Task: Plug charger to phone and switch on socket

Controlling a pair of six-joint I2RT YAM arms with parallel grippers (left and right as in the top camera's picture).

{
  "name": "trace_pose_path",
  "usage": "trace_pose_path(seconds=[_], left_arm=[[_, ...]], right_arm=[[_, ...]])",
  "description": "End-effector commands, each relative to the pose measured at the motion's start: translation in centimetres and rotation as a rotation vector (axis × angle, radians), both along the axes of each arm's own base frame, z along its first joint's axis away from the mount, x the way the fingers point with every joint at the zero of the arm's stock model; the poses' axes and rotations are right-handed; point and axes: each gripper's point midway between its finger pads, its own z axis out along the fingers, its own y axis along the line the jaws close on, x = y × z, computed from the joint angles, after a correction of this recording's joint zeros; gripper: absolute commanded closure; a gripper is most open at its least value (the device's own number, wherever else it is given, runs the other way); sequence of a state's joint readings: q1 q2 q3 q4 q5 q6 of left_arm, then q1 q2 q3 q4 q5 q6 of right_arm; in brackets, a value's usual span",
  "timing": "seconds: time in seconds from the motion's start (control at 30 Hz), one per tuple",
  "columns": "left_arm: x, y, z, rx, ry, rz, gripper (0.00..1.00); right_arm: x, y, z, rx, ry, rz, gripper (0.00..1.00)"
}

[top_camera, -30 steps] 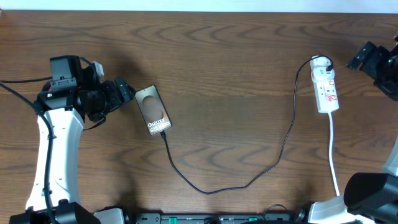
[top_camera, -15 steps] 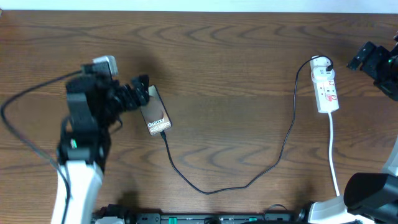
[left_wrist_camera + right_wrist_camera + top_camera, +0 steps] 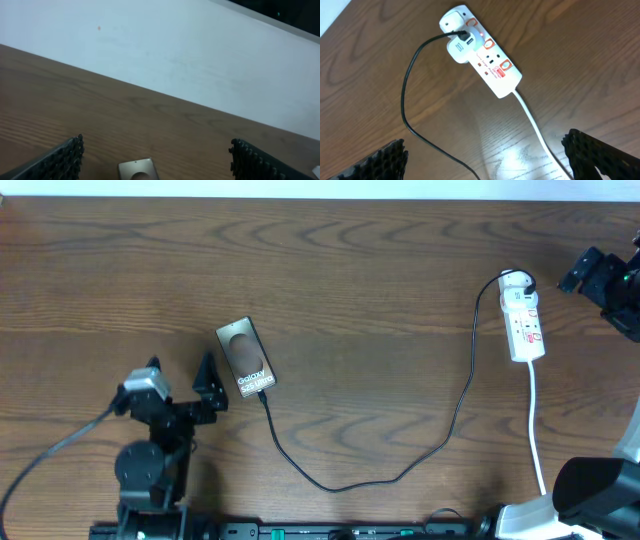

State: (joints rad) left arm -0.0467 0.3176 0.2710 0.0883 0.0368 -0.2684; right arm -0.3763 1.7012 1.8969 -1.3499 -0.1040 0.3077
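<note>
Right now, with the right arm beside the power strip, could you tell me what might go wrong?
Nothing visibly holds the socket down, so a press from the open right pincer could slide it and tug the charger. The open left pincer is near the phone; a swing could nudge it and unseat the charger.
</note>
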Motion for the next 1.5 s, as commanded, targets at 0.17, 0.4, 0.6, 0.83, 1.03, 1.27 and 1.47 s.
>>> trace_pose_path(seconds=[0.17, 0.4, 0.6, 0.83, 1.03, 1.27, 1.47], left_arm=[[-1.8, 1.3, -2.3, 0.001, -0.099, 0.064, 0.08], [-1.6, 1.6, -5.5, 0.005, -0.062, 0.077, 0.08], [-1.9, 1.8, -9.7, 0.014, 0.111, 0.085, 0.08], [-1.9, 1.6, -9.7, 0.013, 0.112, 0.076, 0.08], [-1.9, 1.6, -9.8, 0.013, 0.115, 0.076, 0.08], [-1.9, 1.6, -9.8, 0.013, 0.115, 0.076, 0.08], [-1.9, 1.6, -9.8, 0.013, 0.115, 0.076, 0.08]], right_arm=[[0.0, 0.1, 0.4, -0.002, -0.009, -0.01, 0.01], [0.0, 0.1, 0.4, -0.002, -0.009, -0.01, 0.01], [0.0, 0.1, 0.4, -0.002, -0.009, -0.01, 0.01], [0.0, 0.1, 0.4, -0.002, -0.009, -0.01, 0.01], [0.0, 0.1, 0.4, -0.002, -0.009, -0.01, 0.01], [0.0, 0.1, 0.4, -0.002, -0.009, -0.01, 0.01], [0.0, 0.1, 0.4, -0.002, -0.009, -0.01, 0.01]])
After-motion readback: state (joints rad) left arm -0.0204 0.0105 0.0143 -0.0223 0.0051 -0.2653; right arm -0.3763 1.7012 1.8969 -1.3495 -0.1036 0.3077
